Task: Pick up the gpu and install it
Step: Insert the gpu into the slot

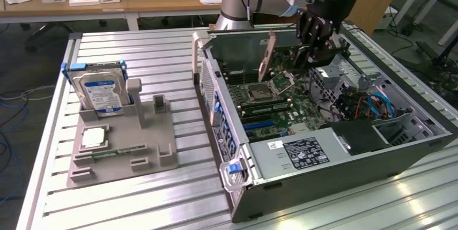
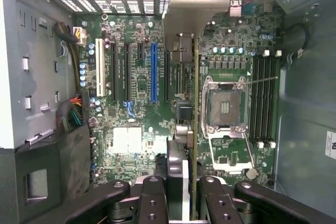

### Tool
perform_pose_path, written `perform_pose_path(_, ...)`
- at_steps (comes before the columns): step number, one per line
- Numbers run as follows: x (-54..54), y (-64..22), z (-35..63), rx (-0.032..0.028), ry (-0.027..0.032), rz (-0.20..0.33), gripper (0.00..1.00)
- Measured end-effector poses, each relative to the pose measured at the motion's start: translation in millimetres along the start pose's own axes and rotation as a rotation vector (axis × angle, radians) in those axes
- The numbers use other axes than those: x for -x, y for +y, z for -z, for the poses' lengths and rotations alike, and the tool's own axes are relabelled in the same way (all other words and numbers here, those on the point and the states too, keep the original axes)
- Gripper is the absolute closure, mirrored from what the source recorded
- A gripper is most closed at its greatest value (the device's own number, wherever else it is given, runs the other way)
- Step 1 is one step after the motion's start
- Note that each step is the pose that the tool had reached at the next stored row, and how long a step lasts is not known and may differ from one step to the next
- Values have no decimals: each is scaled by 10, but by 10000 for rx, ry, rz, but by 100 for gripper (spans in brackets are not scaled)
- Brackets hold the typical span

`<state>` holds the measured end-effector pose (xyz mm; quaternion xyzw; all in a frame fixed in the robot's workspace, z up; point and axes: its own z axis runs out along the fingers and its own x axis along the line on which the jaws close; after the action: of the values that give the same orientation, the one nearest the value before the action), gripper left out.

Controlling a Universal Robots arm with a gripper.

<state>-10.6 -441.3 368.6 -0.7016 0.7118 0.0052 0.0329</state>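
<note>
Gripper (image 2: 181, 195) clamped on the gpu (image 2: 195, 108), card edge-on between its fingers, bracket at the far end. Directly below sits the open case (image 1: 429, 144), holding the motherboard (image 2: 136, 85), blue slot (image 2: 154, 72), probably empty socket (image 2: 224, 107).

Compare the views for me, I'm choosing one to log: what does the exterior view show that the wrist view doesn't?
Exterior alone: the hard drive and chip on the grey stand, and the whole case. Wrist alone: the white slot, seen straight down. Both: the hand shut on the gpu, held edge-on over the motherboard beside the CPU socket.
</note>
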Motion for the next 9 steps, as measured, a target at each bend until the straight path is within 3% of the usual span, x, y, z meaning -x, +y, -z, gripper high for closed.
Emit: perform_pose_path(9, -85, 11, -151, 14, 0, 13, 72)
